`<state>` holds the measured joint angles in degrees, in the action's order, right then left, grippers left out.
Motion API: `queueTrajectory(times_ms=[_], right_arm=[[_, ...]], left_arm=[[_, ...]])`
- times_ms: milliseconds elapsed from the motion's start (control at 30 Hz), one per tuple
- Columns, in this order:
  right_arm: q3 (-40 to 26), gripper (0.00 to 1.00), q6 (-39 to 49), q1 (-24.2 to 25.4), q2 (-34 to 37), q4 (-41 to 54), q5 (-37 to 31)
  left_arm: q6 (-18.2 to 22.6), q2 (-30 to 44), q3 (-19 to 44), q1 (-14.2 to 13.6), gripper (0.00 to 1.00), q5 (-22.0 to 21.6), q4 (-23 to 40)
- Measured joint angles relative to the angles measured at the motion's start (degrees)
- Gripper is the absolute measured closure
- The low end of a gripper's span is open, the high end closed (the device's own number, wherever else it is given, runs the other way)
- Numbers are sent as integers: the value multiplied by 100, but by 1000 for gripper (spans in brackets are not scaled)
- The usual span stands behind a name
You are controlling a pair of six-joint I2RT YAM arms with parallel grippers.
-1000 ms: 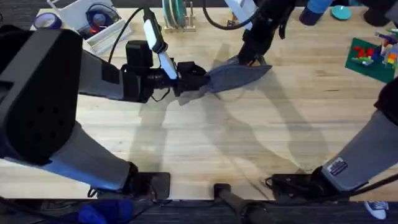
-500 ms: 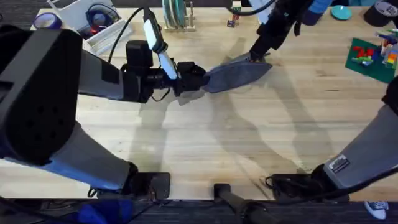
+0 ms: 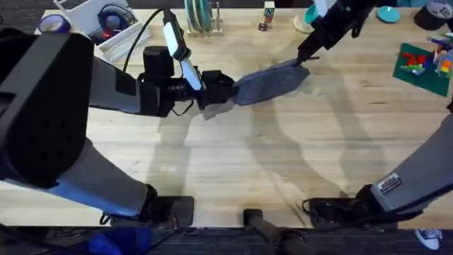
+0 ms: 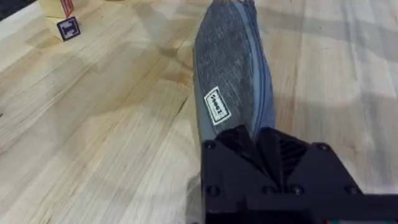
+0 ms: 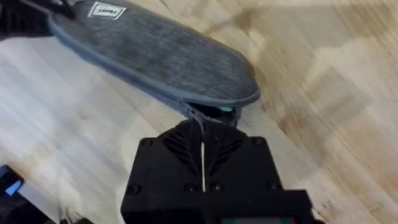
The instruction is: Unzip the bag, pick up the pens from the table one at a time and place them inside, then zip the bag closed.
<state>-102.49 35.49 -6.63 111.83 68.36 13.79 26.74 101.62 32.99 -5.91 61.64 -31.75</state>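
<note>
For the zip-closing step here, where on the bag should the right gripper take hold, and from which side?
Probably the zipper pull at the bag's far end, beside the small gap showing green. The right gripper already sits shut there, approaching end-on along the bag's length. The left gripper clamps the opposite end, keeping the bag taut so the pull can run along the top seam.

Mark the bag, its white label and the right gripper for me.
bag (image 3: 269, 83), overhead view, middle of its grey fabric side.
white label (image 4: 217, 106), left wrist view, centre of the patch on the bag.
right gripper (image 5: 202, 129), right wrist view, tips of its black jaws at the bag's zipper end.
</note>
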Motion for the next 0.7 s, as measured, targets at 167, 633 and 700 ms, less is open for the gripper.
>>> queueTrajectory(times_ms=[167,633,700], right_arm=[[420,966,-166,231,0,-380,49],[618,966,-299,871,0,-569,289],[635,966,-322,913,0,-607,345]], left_arm=[[0,0,0,0,957,-1,4],[0,2,0,-5,957,-17,44],[0,0,2,-9,957,-19,44]])
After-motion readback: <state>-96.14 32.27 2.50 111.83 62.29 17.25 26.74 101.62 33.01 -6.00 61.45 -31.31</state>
